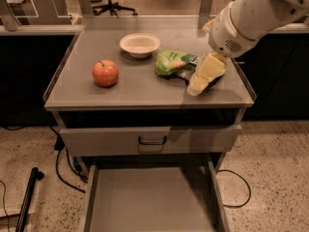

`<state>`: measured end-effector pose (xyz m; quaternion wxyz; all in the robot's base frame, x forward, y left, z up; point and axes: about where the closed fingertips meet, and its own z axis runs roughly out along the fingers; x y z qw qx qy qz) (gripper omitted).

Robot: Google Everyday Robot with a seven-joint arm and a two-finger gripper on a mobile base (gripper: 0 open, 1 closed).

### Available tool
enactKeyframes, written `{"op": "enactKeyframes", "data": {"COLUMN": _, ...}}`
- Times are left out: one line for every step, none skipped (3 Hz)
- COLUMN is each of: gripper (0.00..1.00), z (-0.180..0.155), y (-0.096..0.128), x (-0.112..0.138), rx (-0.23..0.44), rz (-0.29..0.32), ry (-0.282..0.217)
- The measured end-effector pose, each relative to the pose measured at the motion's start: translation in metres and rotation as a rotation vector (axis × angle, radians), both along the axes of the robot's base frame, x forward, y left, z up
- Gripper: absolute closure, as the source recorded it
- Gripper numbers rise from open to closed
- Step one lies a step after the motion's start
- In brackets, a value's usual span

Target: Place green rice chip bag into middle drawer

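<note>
The green rice chip bag (173, 63) lies crinkled on the cabinet top, right of centre, with its right end partly hidden behind the gripper. My gripper (202, 77), cream-coloured on a white arm, hangs tilted over the bag's right end, still some way above it. The middle drawer (149, 197) is pulled out below, a wide grey tray with a bare floor.
A red apple (105, 73) sits on the left of the cabinet top (135, 88). A white bowl (140, 44) stands at the back. A closed drawer front with a black handle (152, 140) is above the open tray. Cables and a black pole (29, 197) lie on the floor at left.
</note>
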<state>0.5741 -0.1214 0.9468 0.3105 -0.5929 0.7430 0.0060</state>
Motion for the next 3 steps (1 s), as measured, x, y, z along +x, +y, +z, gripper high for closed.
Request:
{"op": "enactKeyframes", "data": {"gripper": 0.00, "z": -0.016, "y": 0.004, "x": 0.024, "rx": -0.005, "rz": -0.024, "ry": 0.017}}
{"op": "enactKeyframes", "data": {"gripper": 0.00, "z": -0.030, "y": 0.005, "x": 0.043, "rx": -0.007, "rz": -0.042, "ry": 0.041}}
{"op": "enactKeyframes", "data": {"gripper": 0.00, "z": -0.049, "y": 0.009, "x": 0.061, "rx": 0.009, "rz": -0.049, "ry": 0.084}}
